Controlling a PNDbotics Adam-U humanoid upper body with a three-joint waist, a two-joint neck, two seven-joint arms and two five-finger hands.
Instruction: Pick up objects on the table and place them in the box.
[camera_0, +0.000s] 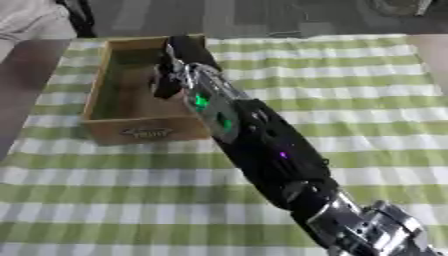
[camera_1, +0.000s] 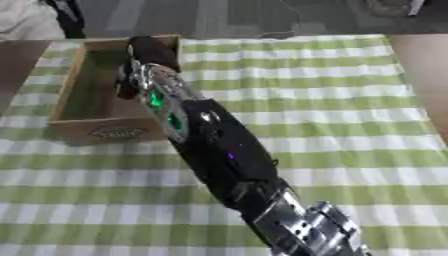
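Observation:
A shallow brown box (camera_0: 149, 131) with a printed mark on its front wall stands on the green and white checked cloth at the upper left. My right arm comes in from the lower right and stretches diagonally across the table. Its black right hand (camera_0: 185, 52) hangs over the box's right wall and far corner, partly inside the box. The arm hides the right part of the box's inside, and the part of the floor that shows (camera_1: 87, 95) is bare. Whether the hand holds anything does not show. No loose object shows on the cloth. My left hand is out of view.
The checked cloth (camera_0: 350, 100) covers the table, which ends at a dark floor along the top. A brown surface (camera_0: 22, 90) borders the cloth on the left. Part of a person in light clothing (camera_0: 31, 17) shows at the top left corner, touching nothing.

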